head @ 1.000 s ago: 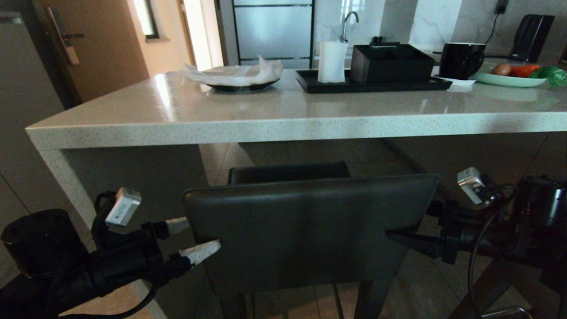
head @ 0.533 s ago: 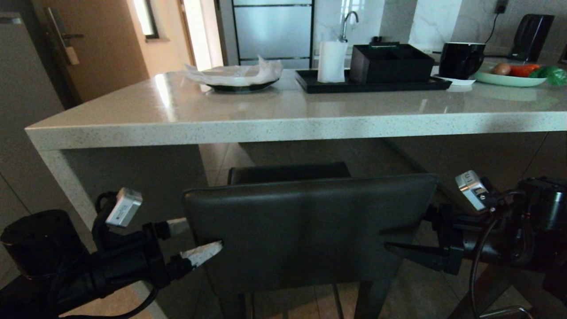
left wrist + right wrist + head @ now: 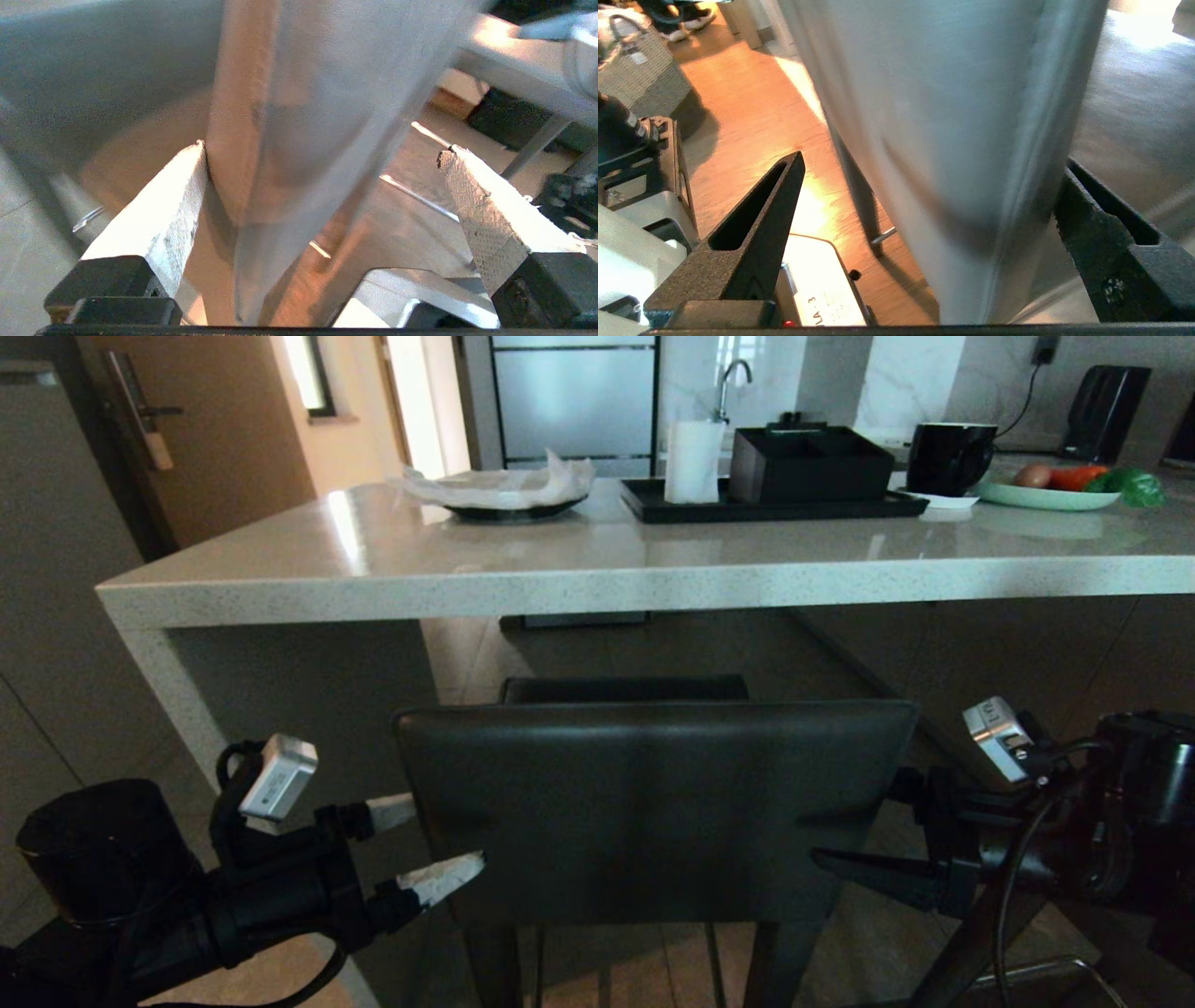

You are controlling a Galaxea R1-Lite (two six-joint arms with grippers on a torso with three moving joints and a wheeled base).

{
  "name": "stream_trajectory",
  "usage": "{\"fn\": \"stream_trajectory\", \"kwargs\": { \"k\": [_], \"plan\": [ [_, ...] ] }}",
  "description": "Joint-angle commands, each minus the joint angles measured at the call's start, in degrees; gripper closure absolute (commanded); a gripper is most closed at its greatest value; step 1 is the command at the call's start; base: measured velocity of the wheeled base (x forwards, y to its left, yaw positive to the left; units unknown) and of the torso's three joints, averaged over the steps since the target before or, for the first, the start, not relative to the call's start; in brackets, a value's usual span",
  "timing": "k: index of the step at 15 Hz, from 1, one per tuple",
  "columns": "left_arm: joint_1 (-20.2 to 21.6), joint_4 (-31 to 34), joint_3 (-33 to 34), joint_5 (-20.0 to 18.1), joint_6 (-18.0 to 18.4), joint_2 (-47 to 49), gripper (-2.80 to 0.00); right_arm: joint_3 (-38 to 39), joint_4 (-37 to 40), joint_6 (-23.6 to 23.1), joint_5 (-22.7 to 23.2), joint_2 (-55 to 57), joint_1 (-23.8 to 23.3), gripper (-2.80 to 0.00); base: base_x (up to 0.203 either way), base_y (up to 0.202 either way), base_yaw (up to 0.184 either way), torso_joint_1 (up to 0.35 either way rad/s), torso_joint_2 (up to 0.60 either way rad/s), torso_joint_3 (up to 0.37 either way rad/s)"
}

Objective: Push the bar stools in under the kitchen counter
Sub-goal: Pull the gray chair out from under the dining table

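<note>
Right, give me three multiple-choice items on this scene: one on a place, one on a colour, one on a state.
1. Where does the bar stool's backrest stand?
A. On top of the kitchen counter
B. Between the two grippers, before the kitchen counter
C. Lying on the floor

2. What colour is the mug on the counter?
A. Black
B. Red
C. Yellow

3. How are the left gripper and right gripper set?
A. Both shut tight
B. Only the left open
C. Both open, fingers straddling the backrest's side edges

Answers: 1 B, the head view shows the backrest upright between the arms, below the counter's edge. 2 A, it is dark as the tray beside it. 3 C, both wrist views show fingers spread on either side of the pad.
</note>
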Motion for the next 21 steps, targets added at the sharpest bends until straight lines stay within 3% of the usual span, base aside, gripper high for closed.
{"fn": "stream_trajectory", "kwargs": {
  "k": [1, 10, 17, 21],
  "plan": [
    [-0.35, -0.49, -0.03, -0.48, -0.04, -0.37, -2.8, 0.07, -0.42, 0.01, 0.13, -0.29, -0.02, -2.8, -0.205, 0.0, -0.002, 0.001, 0.0, 0.005],
    [-1.34, -0.49, 0.05, -0.57, -0.03, -0.28, -2.8, 0.26, -0.42, 0.36, -0.49, -0.11, -0.29, -2.8, -0.195, 0.0, -0.001, 0.003, 0.0, 0.002],
    [-6.69, -0.49, 0.64, -0.57, -0.1, -1.85, -2.8, 0.55, -0.42, 0.37, -1.74, 0.41, -1.25, -2.8, -0.194, 0.0, -0.002, 0.005, 0.0, 0.003],
    [-6.95, -0.49, 1.67, -0.83, -0.1, -2.56, -2.8, 0.08, -0.42, 0.52, -3.45, 0.92, -1.25, -2.8, -0.194, 0.0, -0.001, 0.002, 0.0, 0.003]
  ]
}}
